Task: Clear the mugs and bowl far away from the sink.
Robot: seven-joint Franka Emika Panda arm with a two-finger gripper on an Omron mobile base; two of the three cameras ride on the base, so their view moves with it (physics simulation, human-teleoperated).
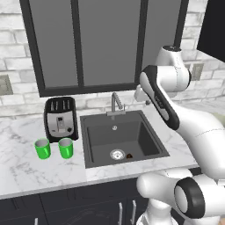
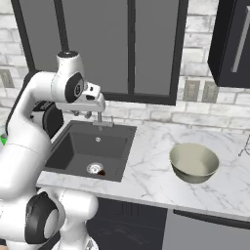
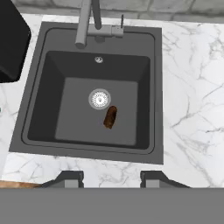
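- Hanging high over the sink, gripper looking straight down into the basin, fingers spread apart with nothing between them.
- Lying directly ahead of and below the fingertips: the basin floor with its silver drain, and a small brown object just beside the drain on the near side, long axis running roughly from the fingers toward the drain, slightly slanted.
- Rising at the far rim from the fingers: the faucet, spout reaching over the basin.
- Standing well off to one side of the fingers, past the sink's edge: two green mugs, upright, side by side, mouths up, just in front of a toaster; handles too small to tell.
- Sitting well off to the opposite side: the bowl, upright on the marble counter, mouth up, round, so no long axis.
- Leaving open bare counter between sink rim and bowl, and around the bowl toward the front edge.
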